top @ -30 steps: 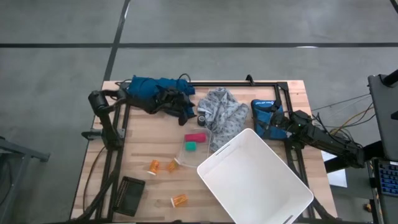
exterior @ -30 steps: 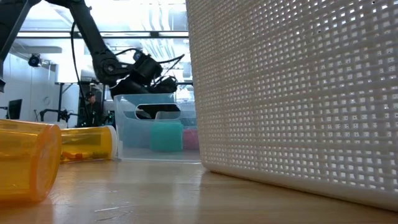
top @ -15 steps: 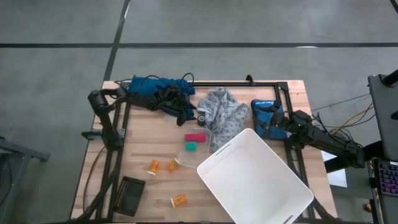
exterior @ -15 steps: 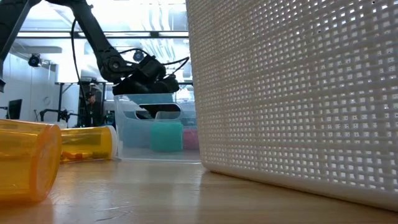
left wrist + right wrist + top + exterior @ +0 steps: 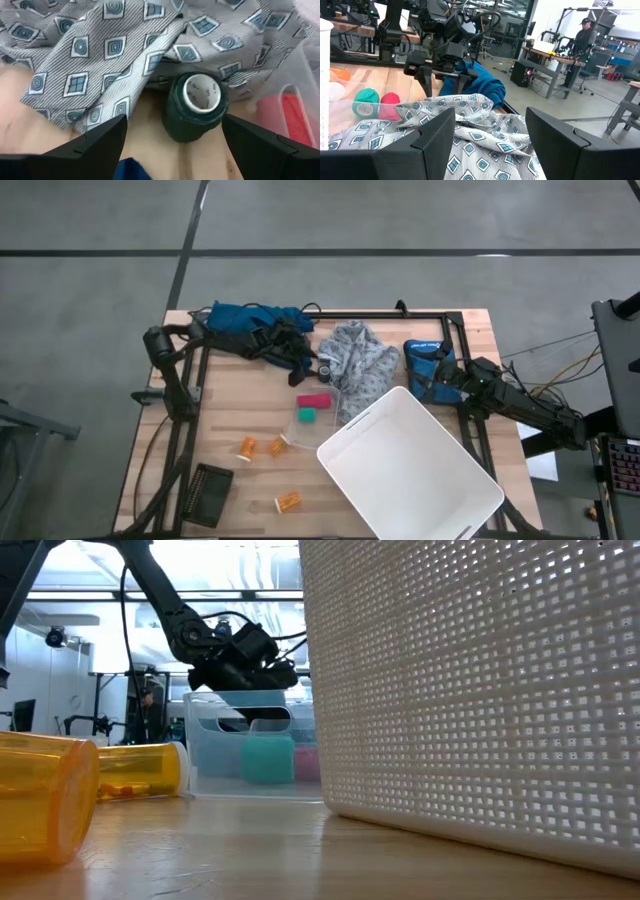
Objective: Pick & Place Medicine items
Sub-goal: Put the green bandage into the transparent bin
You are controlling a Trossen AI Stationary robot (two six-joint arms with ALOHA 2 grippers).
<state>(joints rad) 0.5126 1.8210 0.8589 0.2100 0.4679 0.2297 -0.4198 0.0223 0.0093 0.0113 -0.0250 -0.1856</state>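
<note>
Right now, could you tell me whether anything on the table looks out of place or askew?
Yes: all three pill bottles lie tipped on their sides, scattered on the wood, outside the white basket, which itself sits skewed to the table's edges.

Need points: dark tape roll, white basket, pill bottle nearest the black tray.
dark tape roll [image 5: 196, 106]: left wrist view, on its dark side wall below the pale core.
white basket [image 5: 415, 470]: high view, on its bare floor.
pill bottle [image 5: 288, 502]: high view, on its orange body.
</note>
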